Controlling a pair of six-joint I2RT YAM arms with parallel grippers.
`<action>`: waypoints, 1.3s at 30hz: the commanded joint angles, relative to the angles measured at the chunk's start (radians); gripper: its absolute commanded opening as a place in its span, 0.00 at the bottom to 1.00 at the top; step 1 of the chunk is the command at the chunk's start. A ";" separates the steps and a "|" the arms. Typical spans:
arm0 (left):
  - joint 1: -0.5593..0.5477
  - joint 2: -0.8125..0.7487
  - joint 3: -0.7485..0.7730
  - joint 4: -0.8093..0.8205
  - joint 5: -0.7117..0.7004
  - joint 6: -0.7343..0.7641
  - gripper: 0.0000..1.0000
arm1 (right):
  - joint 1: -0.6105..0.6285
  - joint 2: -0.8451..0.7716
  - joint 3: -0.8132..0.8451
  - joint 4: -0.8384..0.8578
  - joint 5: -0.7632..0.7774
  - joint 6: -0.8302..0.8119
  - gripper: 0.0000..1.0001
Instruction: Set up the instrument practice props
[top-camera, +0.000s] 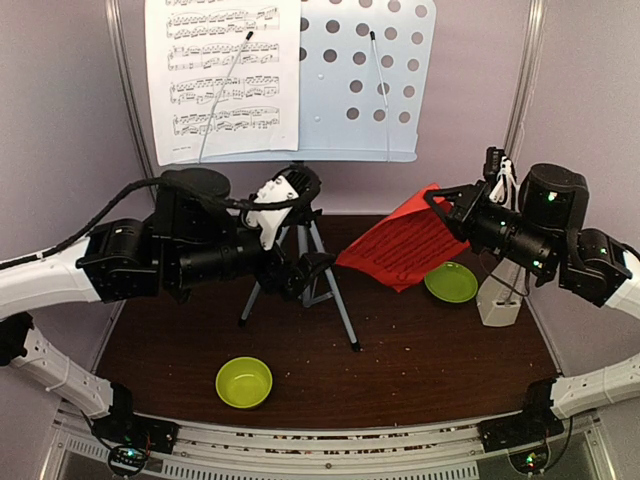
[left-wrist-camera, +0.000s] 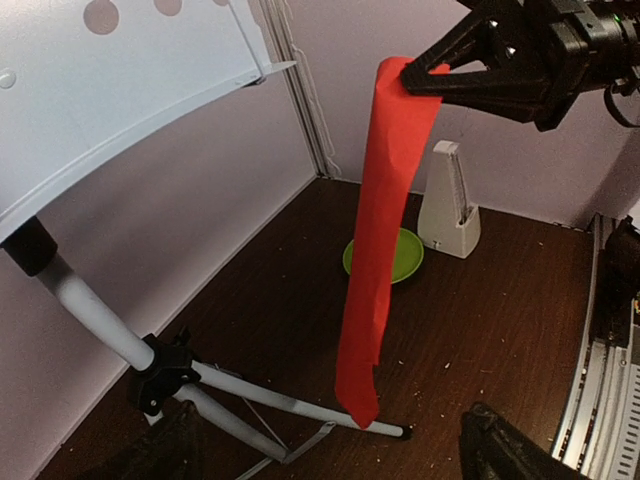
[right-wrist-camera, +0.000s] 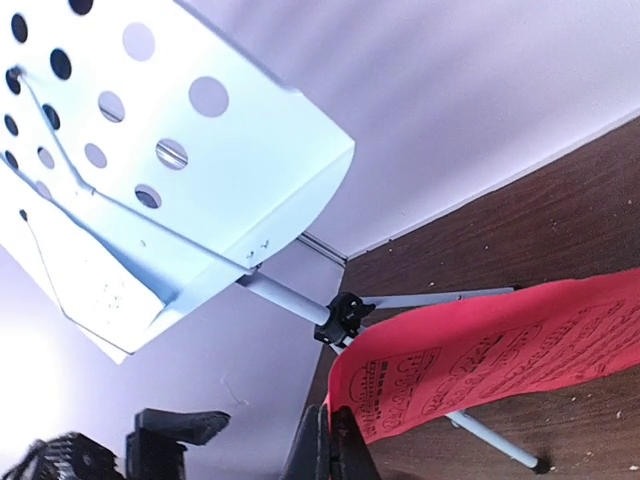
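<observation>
**Red page in the air, white page on the stand**

The stand (top-camera: 380, 90) is upright at the far middle of the counter (top-camera: 420, 360), its grey tripod legs (top-camera: 335, 300) spread on the dark wood. The white page (top-camera: 222, 80) rests on the left half of the stand's desk, with a thin wire arm lying across it. The right half of the desk is bare perforated metal with a second wire arm lying against it.

The right claw (top-camera: 437, 200) is pinching the red page (top-camera: 405, 245) at one upper corner. In the right wrist view its fingertips (right-wrist-camera: 327, 440) are pressed together on the paper's edge. The page hangs below the desk, to the right of the tripod, between the legs and the plate (top-camera: 451, 282). Whether its lower tip touches the counter I cannot tell.

The left claw (left-wrist-camera: 330, 430) is spread wide and grips nothing. It sits low by the tripod's hub, and the left wrist view shows a finger at each lower corner.

The bowl (top-camera: 244, 382) sits near, left of centre, well apart from the rest, and its inside shows only plain green. The plate lies flat on the right, partly hidden behind the red page in the top view, and its visible surface is plain green too. The metronome (top-camera: 497, 300) stands upright just to the right of the plate, close to the right wall.
</observation>
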 joint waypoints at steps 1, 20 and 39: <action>-0.004 0.030 0.031 0.012 0.037 -0.039 0.92 | -0.003 -0.013 0.015 0.026 0.057 0.206 0.00; -0.003 0.134 0.110 0.035 -0.032 0.024 0.91 | -0.003 -0.029 0.065 -0.014 0.097 0.370 0.00; 0.019 0.239 0.220 0.105 -0.045 0.101 0.48 | -0.004 0.004 0.100 0.087 0.034 0.423 0.00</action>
